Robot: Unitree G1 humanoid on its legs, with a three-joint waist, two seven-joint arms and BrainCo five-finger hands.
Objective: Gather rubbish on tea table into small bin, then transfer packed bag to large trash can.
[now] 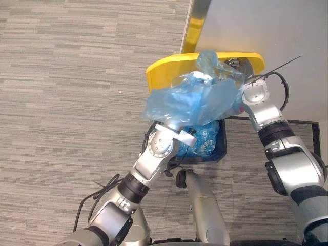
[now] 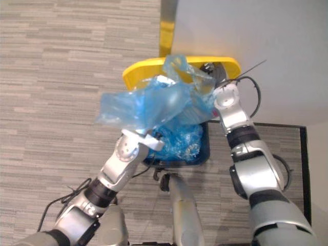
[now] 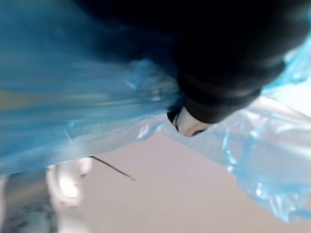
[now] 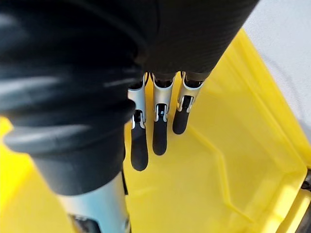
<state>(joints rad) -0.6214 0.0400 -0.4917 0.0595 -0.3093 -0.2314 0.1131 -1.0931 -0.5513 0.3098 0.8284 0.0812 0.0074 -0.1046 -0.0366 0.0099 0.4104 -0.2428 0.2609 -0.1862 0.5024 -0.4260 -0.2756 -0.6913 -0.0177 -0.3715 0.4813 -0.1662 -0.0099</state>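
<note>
A crumpled blue plastic bag (image 1: 192, 100) hangs in the air over the large dark can (image 1: 221, 148), which has more blue plastic inside. My left arm reaches up under the bag, and my left hand (image 3: 228, 63) is wrapped in blue film (image 3: 73, 97). Just beyond stands the large can's yellow lid (image 1: 164, 69), tilted up. My right hand (image 1: 238, 66) is at the lid's right side, open, with straight fingers (image 4: 159, 131) resting on the yellow surface (image 4: 233, 160). The bag's top edge touches the lid.
A pale grey wall or panel (image 1: 266, 25) with a yellow strip (image 1: 195, 25) stands behind the can. Grey striped carpet (image 1: 61, 102) spreads out to the left. A thin black frame (image 1: 307, 123) lies on the floor at the right.
</note>
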